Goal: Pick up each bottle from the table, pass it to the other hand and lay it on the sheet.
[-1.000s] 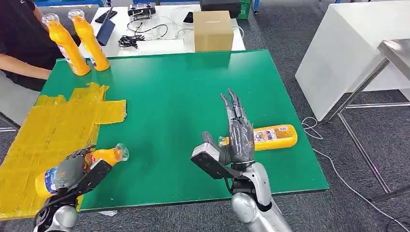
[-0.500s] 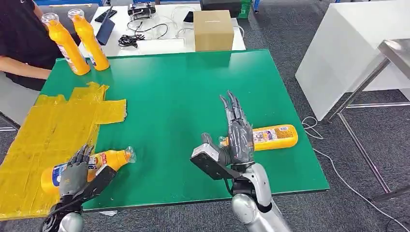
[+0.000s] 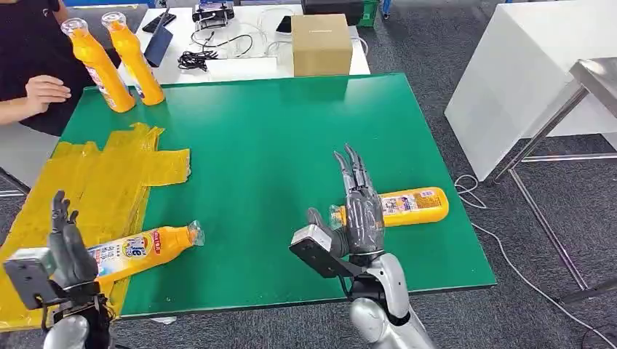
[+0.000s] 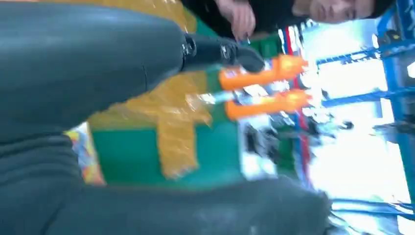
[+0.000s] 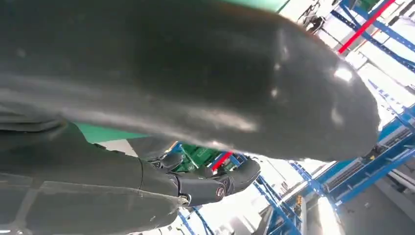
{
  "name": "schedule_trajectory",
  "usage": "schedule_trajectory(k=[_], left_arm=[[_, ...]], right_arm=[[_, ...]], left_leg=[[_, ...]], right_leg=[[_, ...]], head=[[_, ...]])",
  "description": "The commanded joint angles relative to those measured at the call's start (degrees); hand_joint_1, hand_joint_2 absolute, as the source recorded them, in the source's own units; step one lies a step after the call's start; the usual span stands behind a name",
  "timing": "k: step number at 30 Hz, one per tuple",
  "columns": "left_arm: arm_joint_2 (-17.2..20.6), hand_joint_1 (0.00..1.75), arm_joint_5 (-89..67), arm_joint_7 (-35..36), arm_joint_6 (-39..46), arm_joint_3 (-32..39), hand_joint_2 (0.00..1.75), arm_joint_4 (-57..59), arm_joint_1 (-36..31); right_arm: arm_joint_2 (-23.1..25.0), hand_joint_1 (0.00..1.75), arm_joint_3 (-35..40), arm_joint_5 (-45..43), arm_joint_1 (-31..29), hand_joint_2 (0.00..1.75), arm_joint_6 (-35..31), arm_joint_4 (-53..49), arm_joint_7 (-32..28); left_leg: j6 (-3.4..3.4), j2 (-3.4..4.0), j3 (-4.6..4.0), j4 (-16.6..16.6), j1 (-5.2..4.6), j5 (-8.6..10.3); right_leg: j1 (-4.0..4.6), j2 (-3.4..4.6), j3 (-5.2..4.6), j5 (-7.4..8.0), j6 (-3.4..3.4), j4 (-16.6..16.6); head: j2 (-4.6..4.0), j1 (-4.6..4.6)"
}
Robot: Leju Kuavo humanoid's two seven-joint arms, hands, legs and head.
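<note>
On the green table (image 3: 276, 145), an orange bottle (image 3: 138, 251) lies on its side at the near left, its body resting on the edge of the yellow sheet (image 3: 87, 189) and its clear cap end out over the bare green. The left hand (image 3: 67, 247) is raised just beside the bottle's base, fingers spread and pointing up, holding nothing. The right hand (image 3: 360, 207) stands upright near the front right of the table, fingers straight and together-ish, released and empty, in front of a second orange bottle (image 3: 407, 206) that lies on its side on the green surface behind it; whether the hand touches it cannot be told. Two more orange bottles (image 3: 116, 62) stand upright at the far left corner. A person's hand (image 3: 42, 91) rests near them. A cardboard box (image 3: 320, 45) sits on the white table beyond.
</note>
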Motion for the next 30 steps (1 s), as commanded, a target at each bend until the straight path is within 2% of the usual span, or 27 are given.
schedule_trajectory(k=[1,4,6,8,9,11,12,16,17,20,24,26,30], left_arm=[[-1.3,0.00,5.0,0.5,-6.9,0.5,0.00,-10.0,5.1],[-1.3,0.00,5.2,0.8,-7.8,-0.4,0.00,-11.4,7.0],[-1.4,0.00,5.5,0.9,-8.4,-0.6,0.00,-12.6,8.8],[-1.6,0.00,5.2,0.7,-8.5,-0.4,0.00,-12.8,9.4],[-1.8,0.00,5.2,0.7,-8.6,0.0,0.00,-12.8,9.6],[-1.9,0.00,5.2,0.8,-8.6,0.5,0.00,-12.8,10.1],[-2.0,0.00,5.2,0.8,-8.7,0.8,0.00,-12.8,10.1],[-2.3,0.00,5.4,0.8,-8.8,1.5,0.00,-12.7,10.3],[-2.4,0.00,5.5,0.8,-8.9,1.6,0.00,-12.6,10.3],[-2.4,0.00,5.5,0.8,-8.9,1.6,0.00,-12.6,10.3],[-2.5,0.00,5.5,0.8,-9.0,1.7,0.00,-12.6,10.3],[-2.6,0.00,5.5,0.8,-9.1,2.0,0.00,-12.6,10.7],[-2.7,0.00,5.7,0.8,-10.5,2.3,0.00,-12.2,10.9]], right_arm=[[-6.8,0.00,-1.5,5.1,4.1,1.75,0.8,-0.1,3.3],[-9.0,0.00,-3.7,6.9,6.6,1.75,2.6,-2.4,4.5],[-12.4,0.00,-7.2,9.9,9.8,1.75,4.1,-5.4,6.6],[-13.6,0.00,-9.8,9.5,11.4,1.75,4.8,-6.6,5.3],[-14.7,0.00,-12.0,11.0,12.5,1.75,6.0,-7.2,7.0],[-16.7,0.00,-14.9,11.5,14.2,1.75,6.4,-8.5,7.4],[-16.7,0.00,-15.8,11.3,14.5,1.75,6.9,-8.8,6.6],[-17.2,0.00,-17.8,11.8,15.2,1.75,6.9,-9.3,7.4],[-17.2,0.00,-18.1,11.5,15.3,1.75,7.1,-9.4,7.2],[-17.2,0.00,-18.1,11.5,15.3,1.75,7.1,-9.4,7.2],[-17.1,0.00,-18.4,11.9,15.2,1.75,7.2,-9.3,7.5],[-18.8,0.00,-22.1,11.3,16.1,1.75,7.5,-9.6,9.3],[-21.3,0.00,-31.4,6.5,15.2,1.75,12.7,-6.5,6.9]], left_leg=[[-0.04,0.05,0.29,0.0,0.06,-0.17],[0.00,-0.08,0.16,0.0,0.03,-0.12],[0.03,-0.15,0.16,0.0,0.00,-0.15],[0.06,-0.18,0.16,0.1,0.01,-0.23],[0.05,-0.18,0.37,0.1,0.05,-0.42],[0.10,-0.22,0.28,0.1,-0.04,-0.36],[0.11,-0.22,0.07,0.0,-0.09,-0.18],[0.14,-0.04,0.03,0.1,-0.16,-0.24],[0.10,0.00,0.24,0.2,-0.11,-0.41],[0.12,-0.03,0.06,0.0,-0.17,-0.21],[0.10,-0.01,0.18,0.0,-0.11,-0.29],[0.12,0.01,0.17,0.0,-0.14,-0.27],[0.16,-0.10,0.14,0.1,-0.16,-0.27]], right_leg=[[0.06,0.05,0.34,-0.10,0.05,-0.1],[0.02,-0.08,0.22,-0.10,0.06,-0.1],[-0.02,-0.15,0.24,-0.13,0.08,-0.1],[-0.01,-0.18,0.28,-0.18,0.10,-0.1],[0.03,-0.19,0.55,-0.33,0.14,-0.1],[-0.03,-0.23,0.45,-0.28,0.12,-0.1],[-0.08,-0.22,0.17,-0.14,0.08,-0.1],[-0.10,-0.06,0.09,-0.12,0.09,-0.1],[-0.05,-0.02,0.33,-0.24,0.11,0.0],[-0.09,-0.04,0.08,-0.09,0.07,-0.1],[-0.03,-0.02,0.22,-0.13,0.08,-0.1],[-0.06,0.00,0.18,-0.12,0.09,-0.1],[-0.08,-0.12,0.20,-0.15,0.13,-0.1]], head=[[0.00,0.00],[0.00,0.02],[0.00,0.00],[0.00,0.00],[0.00,0.02],[0.00,0.02],[0.00,0.00],[0.00,0.02],[0.00,0.02],[0.00,0.02],[0.00,0.00],[0.00,0.00],[0.00,0.00]])
